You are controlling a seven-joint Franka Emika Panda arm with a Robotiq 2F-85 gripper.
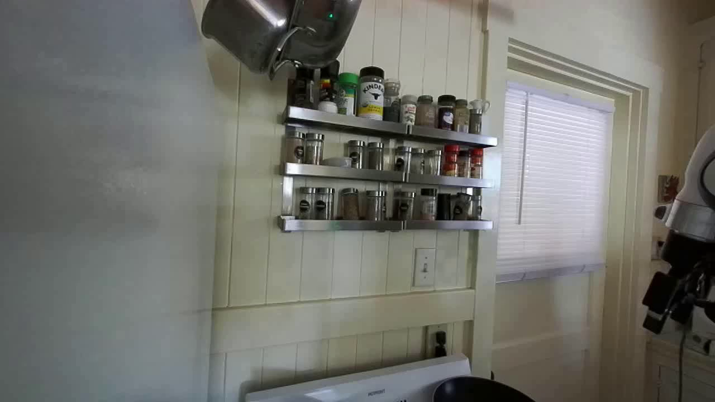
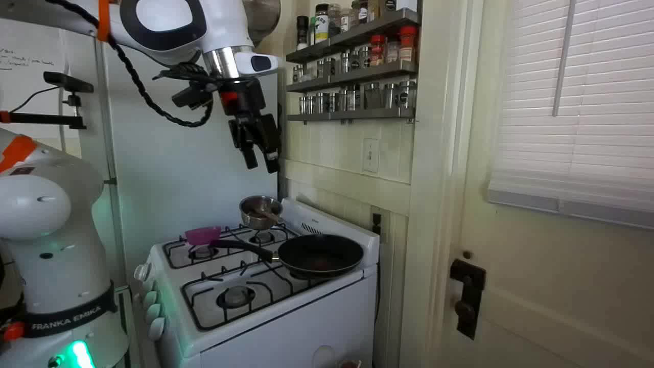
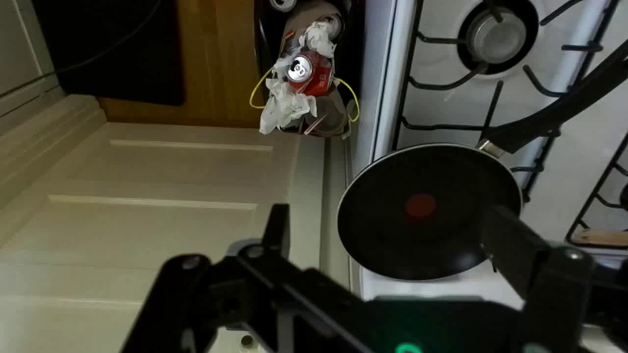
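"What shapes and materials stand before us?"

"Gripper [image 2: 261, 162]: black, angular, jaws spread wide apart. Pan [image 2: 321, 254]: shallow, round, smooth and dark, with a red disc [image 3: 420, 206] at centre; its long black handle [image 3: 564, 105] meets a shiny metal collar [image 3: 490, 148]."

"And the pan's position?"

"On the stove [image 2: 286, 322], at the rear corner nearer the door [image 2: 562, 286], below the gripper and well apart from it."

"Containers and contents?"

"Pot [image 2: 250, 222]: metal, a wooden-looking utensil [image 2: 266, 213] leaning inside. Bowl [image 2: 203, 235]: pink; I cannot see into it. Bin [image 3: 352, 49], beside the stove: a red can [image 3: 319, 73] among crumpled white scraps [image 3: 287, 105]. Jars [image 1: 324, 205], many silver-lidded, line three metal shelves [image 1: 346, 173]."

"Surface and room?"

"White stovetop [image 3: 581, 157], dark bar-like grates [image 3: 441, 127] bearing pan, pot and bowl. Behind: a cream wall [image 1: 346, 268] of vertical boards. Across the door's upper part: a white slatted blind [image 1: 553, 178]."
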